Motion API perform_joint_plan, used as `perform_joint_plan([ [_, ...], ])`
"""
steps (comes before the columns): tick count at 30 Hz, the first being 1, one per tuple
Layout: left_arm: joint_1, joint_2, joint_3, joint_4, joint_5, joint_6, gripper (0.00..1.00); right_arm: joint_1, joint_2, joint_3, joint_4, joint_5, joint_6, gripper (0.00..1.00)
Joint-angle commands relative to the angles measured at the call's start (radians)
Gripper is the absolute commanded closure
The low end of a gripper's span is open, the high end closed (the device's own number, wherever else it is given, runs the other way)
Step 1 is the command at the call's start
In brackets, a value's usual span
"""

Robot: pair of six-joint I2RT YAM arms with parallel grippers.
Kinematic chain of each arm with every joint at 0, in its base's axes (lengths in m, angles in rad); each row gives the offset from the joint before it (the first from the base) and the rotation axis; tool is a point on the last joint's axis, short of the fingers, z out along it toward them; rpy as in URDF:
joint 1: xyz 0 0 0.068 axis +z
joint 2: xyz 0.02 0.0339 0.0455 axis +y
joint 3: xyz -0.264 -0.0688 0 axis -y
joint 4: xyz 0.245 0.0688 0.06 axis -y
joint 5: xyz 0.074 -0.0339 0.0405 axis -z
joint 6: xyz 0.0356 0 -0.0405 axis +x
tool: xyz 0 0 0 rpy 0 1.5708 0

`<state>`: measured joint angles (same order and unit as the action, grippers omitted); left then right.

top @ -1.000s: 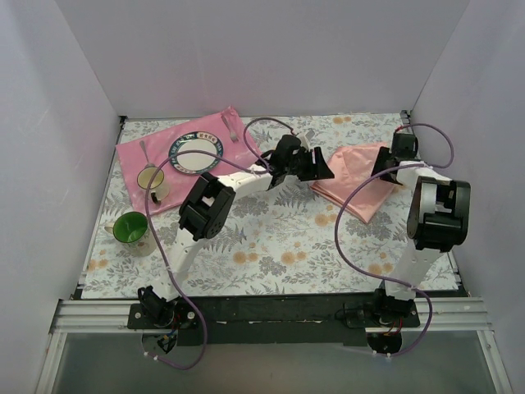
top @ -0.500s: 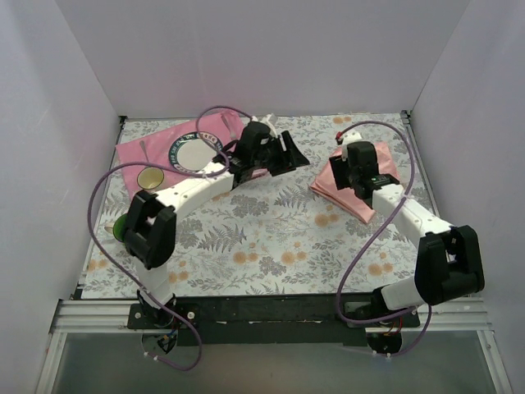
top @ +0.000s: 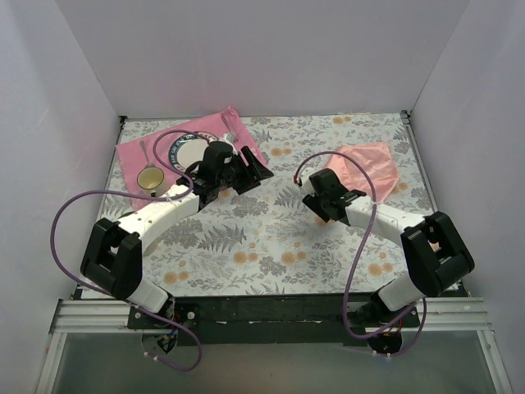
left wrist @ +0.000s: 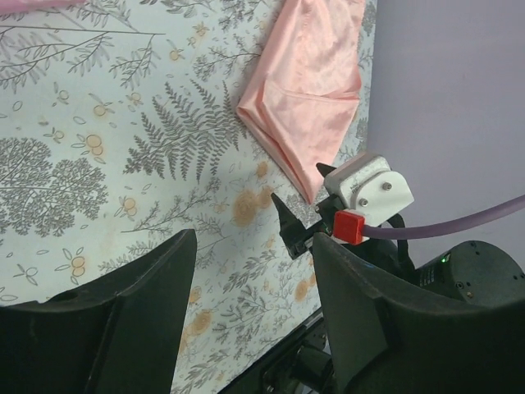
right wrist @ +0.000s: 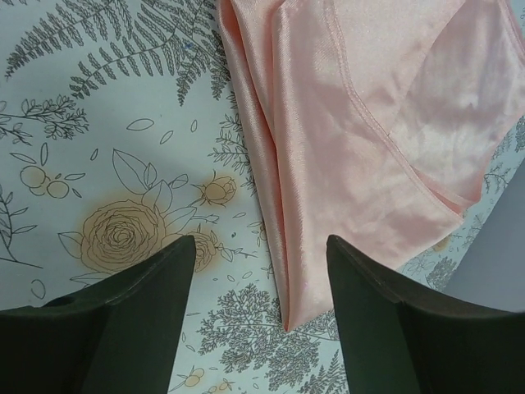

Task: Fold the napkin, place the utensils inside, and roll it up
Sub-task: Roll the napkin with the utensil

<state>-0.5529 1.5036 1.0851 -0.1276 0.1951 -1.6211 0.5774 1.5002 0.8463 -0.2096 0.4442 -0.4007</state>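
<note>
Change: pulled both claws off the napkin (top: 365,168) within the last second; before that, worked at its left and right edges.
Left arm: swung back leftward, away from the cloth, to a spot just beside the near right edge of the mat (top: 131,158).
Right arm: folded in low and brought round to the napkin's near left corner.
Napkin: lay released near the far right corner of the table (top: 271,238), flat and doubled over, with layered edges and a hem line plain in the right wrist view.
Meaning: judged as a fold just finished, or a pause before a further fold; could not tell which. Utensil step not yet begun.
Utensils: spoon (top: 144,151) and fork (top: 230,125) lay on the mat toward the far left corner, either side of the plate (top: 190,153), well apart from the napkin.
Left claw (left wrist: 254,246): spread wide, nothing between the fingers, nothing touched; hung over bare table, facing the napkin and the other arm.
Right claw (right wrist: 261,246): spread wide, pinched nothing; hung at the napkin's folded edge, which ran down between the fingers in its own view. Looked clear of the cloth, though contact could not be ruled out.
Next: judged likeliest a grasp by the right claw at the napkin's near left edge, being nearest the cloth.
</note>
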Motion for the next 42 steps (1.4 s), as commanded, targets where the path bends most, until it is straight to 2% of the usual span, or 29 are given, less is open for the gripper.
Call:
perform_joint_plan([
  [1, 0.015, -0.062, -0.024, 0.017, 0.032, -0.014, 0.42, 0.016, 0.043, -0.044, 0.088, 0.117, -0.09, 0.28],
  [21, 0.022, 0.003, -0.017, 0.042, 0.056, -0.039, 0.43, 0.019, 0.173, -0.11, 0.349, 0.251, -0.22, 0.41],
  [26, 0.024, 0.015, -0.019, 0.043, 0.058, -0.042, 0.43, 0.019, 0.186, -0.124, 0.383, 0.28, -0.227, 0.55],
  [31, 0.022, 0.024, -0.021, 0.051, 0.063, -0.045, 0.43, 0.019, 0.207, -0.124, 0.394, 0.287, -0.216, 0.64],
  [42, 0.027, 0.032, -0.039, 0.062, 0.066, -0.04, 0.42, 0.041, 0.25, -0.124, 0.421, 0.332, -0.185, 0.75],
])
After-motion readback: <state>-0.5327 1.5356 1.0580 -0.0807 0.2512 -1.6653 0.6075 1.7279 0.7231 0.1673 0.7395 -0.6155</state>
